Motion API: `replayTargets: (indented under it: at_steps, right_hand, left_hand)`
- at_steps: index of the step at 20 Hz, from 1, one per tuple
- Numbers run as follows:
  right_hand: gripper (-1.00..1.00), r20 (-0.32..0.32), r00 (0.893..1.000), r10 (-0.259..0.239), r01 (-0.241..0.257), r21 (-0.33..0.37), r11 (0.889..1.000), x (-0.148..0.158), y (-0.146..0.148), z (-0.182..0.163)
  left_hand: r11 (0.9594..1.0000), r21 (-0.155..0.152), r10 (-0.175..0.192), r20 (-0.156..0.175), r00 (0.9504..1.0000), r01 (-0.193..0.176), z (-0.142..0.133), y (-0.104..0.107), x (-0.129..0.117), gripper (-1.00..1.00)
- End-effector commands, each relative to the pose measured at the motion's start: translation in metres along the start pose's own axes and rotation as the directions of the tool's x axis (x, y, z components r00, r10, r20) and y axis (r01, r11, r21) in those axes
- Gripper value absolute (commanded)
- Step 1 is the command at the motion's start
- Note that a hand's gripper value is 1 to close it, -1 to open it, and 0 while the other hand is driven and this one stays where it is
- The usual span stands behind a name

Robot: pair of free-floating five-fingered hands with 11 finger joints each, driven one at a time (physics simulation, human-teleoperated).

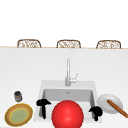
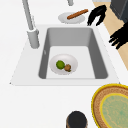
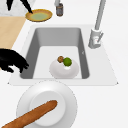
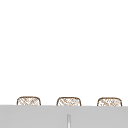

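front: saw left hand (image 1: 43,103) and right hand (image 1: 96,111) released, empty, flanking red ball (image 1: 67,114); baguette (image 1: 117,108) on white plate (image 1: 103,100), on desk (image 1: 25,75) right of sink (image 1: 50,83) | left side: found right hand near plate, baguette flat, long axis crossing plate, one end past rim | right side: judged baguette light, stiff, brittle; best gripped mid-length

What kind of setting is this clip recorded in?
A simulated kitchen, probably an island counter: a sink with a tall faucet, plates beside it, and chair backs behind. The left hand and right hand hover at its front.
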Motion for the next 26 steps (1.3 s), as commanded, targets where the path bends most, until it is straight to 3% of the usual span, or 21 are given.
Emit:
replayTargets:
  at_steps: [1, 9, 16, 20, 21, 23, 26]
  right_hand:
    - [0.0, 0.0, 1.0, 0.0, 0.0, 0.0, 1.0, 0.0, 0.0, 0.0]
    - [0.0, -0.001, 1.0, -0.002, 0.002, -0.002, 1.0, 0.0, 0.0, 0.0]
    - [0.0, -0.001, 1.0, -0.003, 0.003, -0.002, 1.0, 0.0, 0.0, 0.0]
    - [0.0, -0.002, 1.0, -0.003, 0.003, -0.003, 1.0, 0.0, 0.0, 0.0]
    - [0.0, -0.002, 1.0, -0.003, 0.003, -0.003, 1.0, 0.0, 0.0, 0.0]
    - [0.0, -0.002, 1.0, -0.003, 0.003, -0.003, 1.0, 0.0, 0.0, 0.0]
    - [0.0, -0.002, 1.0, -0.004, 0.004, -0.003, 1.0, 0.0, 0.0, 0.0]
  left_hand:
    - [0.9998, -0.02, -0.001, -0.019, 0.9998, 0.001, -0.014, 0.013, -0.029, -1.0]
    - [0.9998, -0.02, -0.005, -0.027, 0.9996, 0.004, -0.051, 0.021, -0.087, -1.0]
    - [0.9997, -0.023, -0.002, -0.044, 0.999, 0.001, -0.082, 0.011, -0.135, -1.0]
    - [1.0, 0.006, -0.007, -0.046, 0.9989, 0.008, -0.093, 0.005, -0.163, -1.0]
    - [0.9997, 0.019, -0.011, -0.053, 0.9985, 0.012, -0.094, -0.003, -0.175, -1.0]
    - [0.9989, 0.013, -0.044, -0.046, 0.9979, 0.045, -0.1, -0.013, -0.192, -1.0]
    - [0.9979, 0.01, -0.063, -0.048, 0.9968, 0.064, -0.108, -0.025, -0.215, -1.0]
